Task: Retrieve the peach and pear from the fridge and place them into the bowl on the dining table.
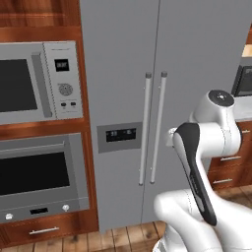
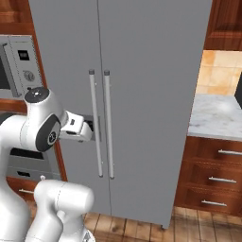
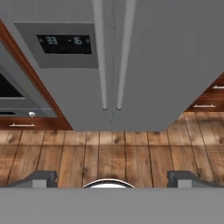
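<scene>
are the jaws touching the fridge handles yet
Apart. The hand view shows the open gripper back from the closed fridge, with wooden floor between its fingertips and the two handles.

The fridge (image 3: 175,57) display panel (image 3: 65,44) reads "33" and "16".

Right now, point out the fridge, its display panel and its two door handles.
fridge (image 1: 197,59): left base view, on the bare face of its right door.
display panel (image 3: 65,44): hand view, on the dark readout.
door handles (image 2: 93,123): right base view, on the middle of the left bar.
</scene>
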Available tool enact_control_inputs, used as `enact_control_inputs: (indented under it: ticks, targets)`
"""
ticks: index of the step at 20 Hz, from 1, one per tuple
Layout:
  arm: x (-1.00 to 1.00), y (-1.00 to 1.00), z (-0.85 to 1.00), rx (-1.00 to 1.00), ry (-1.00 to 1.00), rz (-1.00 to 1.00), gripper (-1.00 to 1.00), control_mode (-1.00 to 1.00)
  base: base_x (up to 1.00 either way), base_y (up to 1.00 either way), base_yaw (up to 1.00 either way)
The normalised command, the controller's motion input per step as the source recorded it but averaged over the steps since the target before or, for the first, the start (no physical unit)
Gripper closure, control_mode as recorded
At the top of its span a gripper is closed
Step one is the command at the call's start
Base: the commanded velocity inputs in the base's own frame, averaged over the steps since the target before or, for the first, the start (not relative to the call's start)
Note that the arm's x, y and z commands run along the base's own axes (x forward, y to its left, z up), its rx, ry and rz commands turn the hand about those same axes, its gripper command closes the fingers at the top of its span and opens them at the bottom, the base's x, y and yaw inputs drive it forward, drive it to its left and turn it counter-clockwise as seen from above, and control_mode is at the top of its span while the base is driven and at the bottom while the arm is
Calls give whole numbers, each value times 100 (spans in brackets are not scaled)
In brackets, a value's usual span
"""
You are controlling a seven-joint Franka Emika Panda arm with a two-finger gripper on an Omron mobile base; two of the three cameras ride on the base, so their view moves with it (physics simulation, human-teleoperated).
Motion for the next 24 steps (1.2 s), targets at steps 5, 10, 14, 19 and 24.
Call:
enact_control_inputs:
  ticks: [5,10,14,19,24]
  targets:
    - [0,-7,0,0,-1,0,-100,-100,0,0,0]
    - [16,-45,0,2,0,0,-100,-100,0,0,0]
    - [38,-33,1,0,-17,0,-100,-100,0,0,0]
    - [63,-12,0,0,-22,0,-100,-100,0,0,0]
    - [86,0,-1,0,-8,0,-100,-100,0,0,0]
